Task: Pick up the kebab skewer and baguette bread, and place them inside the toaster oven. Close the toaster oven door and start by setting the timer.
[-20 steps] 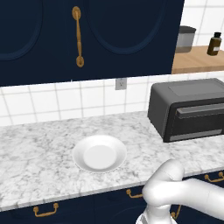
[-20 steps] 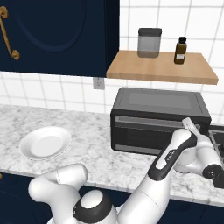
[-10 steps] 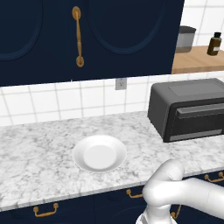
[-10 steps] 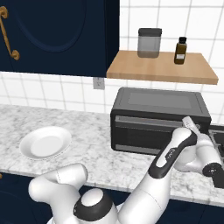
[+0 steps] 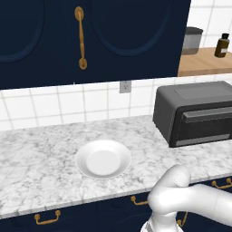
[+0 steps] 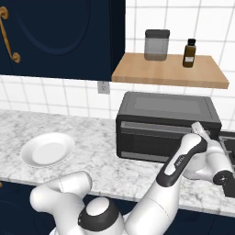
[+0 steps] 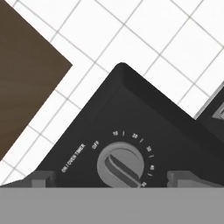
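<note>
1. The toaster oven (image 6: pixel 165 126) sits on the bench (image 5: pixel 41 158) against the tiled wall, right of the white plate (image 5: pixel 103 159); its door (image 6: pixel 153 140) looks shut, so by my reading the timer is the step in hand.
2. The gripper (image 7: pixel 111 178) is spread wide and holds nothing; one fingertip (image 7: pixel 41 179) stands either side of the timer knob (image 7: pixel 121 166), close in front of it.
3. To do it well, centre the knob between the fingertips, push in squarely, close firmly on the raised bar, then turn toward the numbers without slipping off.
4. Readable writing beside the knob: "ON / OVEN TIMER", "OFF", then a scale of minutes, 10, 20, 30, 40.
5. The skewer and bread are presumably inside; I cannot confirm it.
</note>
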